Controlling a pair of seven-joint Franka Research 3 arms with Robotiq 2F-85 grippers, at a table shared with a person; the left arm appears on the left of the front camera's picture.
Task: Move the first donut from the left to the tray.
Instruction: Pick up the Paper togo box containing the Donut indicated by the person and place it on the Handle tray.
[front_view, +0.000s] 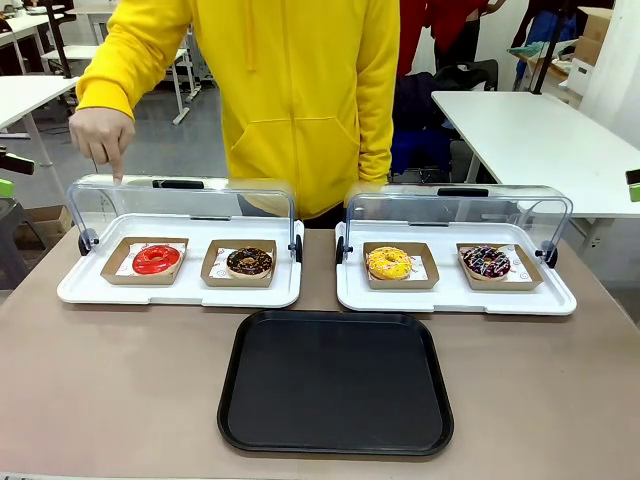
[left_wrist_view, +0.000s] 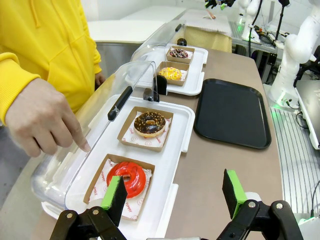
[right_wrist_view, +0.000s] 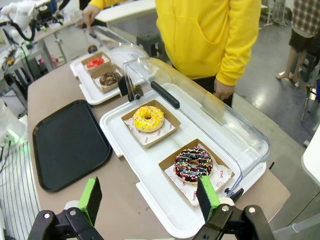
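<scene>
With the left gripper (left_wrist_view: 174, 194) and right gripper (right_wrist_view: 150, 197) fingers both open, the left should descend astride the cardboard holder (front_view: 115, 271) of the red donut (front_view: 157, 260), far left under the raised lid (front_view: 180, 200), pinching cardboard, not glaze.

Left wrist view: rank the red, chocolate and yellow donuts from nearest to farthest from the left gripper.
From the left gripper:
1. red donut: closest, beside one finger pad.
2. chocolate donut: next along the row.
3. yellow donut: farther still, toward the picture's top.
</scene>
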